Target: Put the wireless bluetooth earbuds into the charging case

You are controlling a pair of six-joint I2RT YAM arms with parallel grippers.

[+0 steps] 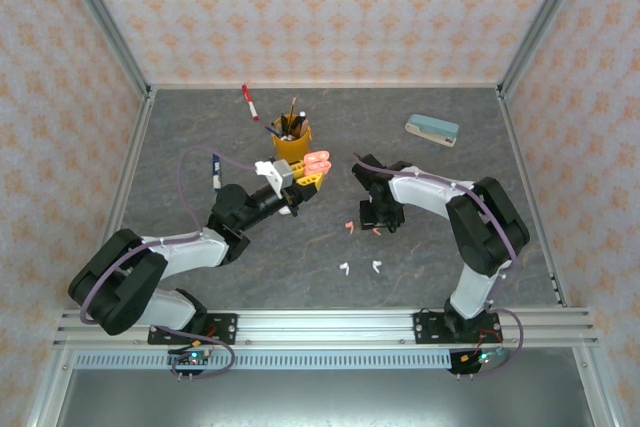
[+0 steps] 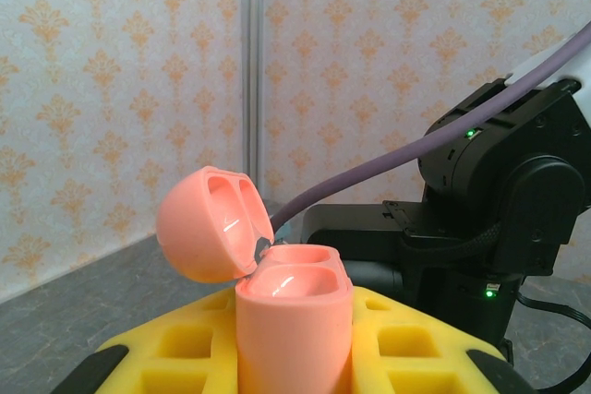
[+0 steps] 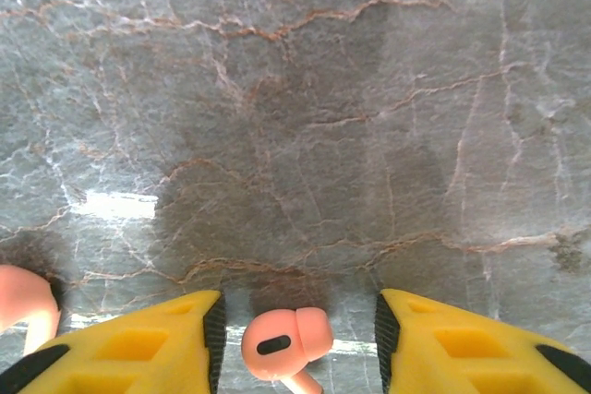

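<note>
Veined grey tabletop [image 1: 320,237] with loose white earbuds [image 1: 343,268], patterned wallpaper walls [image 1: 320,7], aluminium posts [image 1: 104,17]

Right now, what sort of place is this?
Likely an enclosed robot test cell: patterned wall panels in aluminium framing box in a stone-look tabletop, with left arm and right arm bolted to a rail.

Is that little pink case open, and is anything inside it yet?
Open and empty: the pink case has its lid hinged back, and both wells look bare.
</note>
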